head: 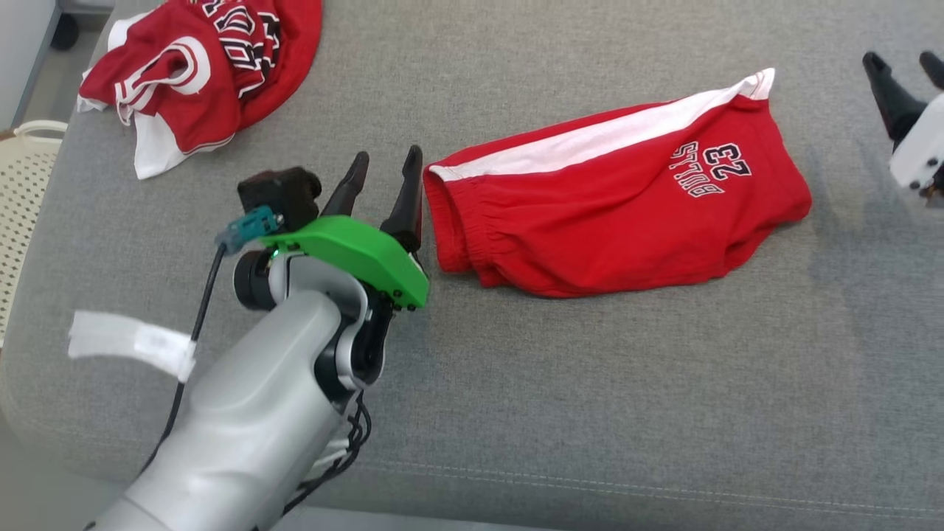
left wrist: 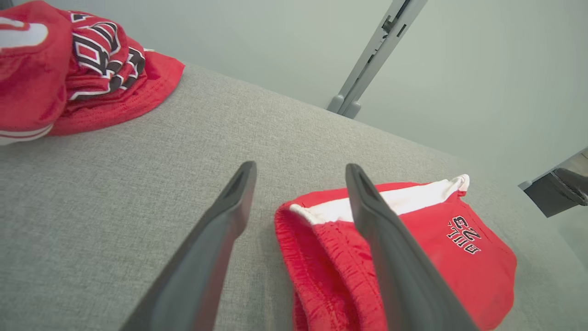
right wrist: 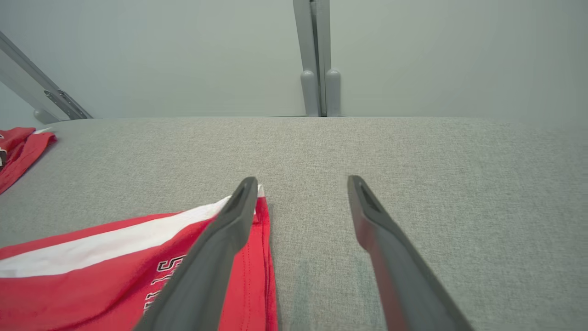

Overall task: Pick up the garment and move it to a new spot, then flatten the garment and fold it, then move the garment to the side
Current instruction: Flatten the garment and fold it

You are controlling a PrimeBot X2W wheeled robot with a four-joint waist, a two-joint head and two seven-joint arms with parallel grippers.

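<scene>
jaws wide open both sides, empty. folded red bulls shorts (head: 612, 214) lengthwise between them, waistband nearest left jaws.

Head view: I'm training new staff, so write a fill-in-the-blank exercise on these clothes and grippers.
The shorts show the number ___. The left gripper and right gripper have their jaws ___. The crumpled jersey lies on the robot's ___ side. Missing: 23; open; left.

Bright even light, faint soft shadow beside the garment (head: 619, 221), head view sharp, wrist views bowed at edges
</scene>
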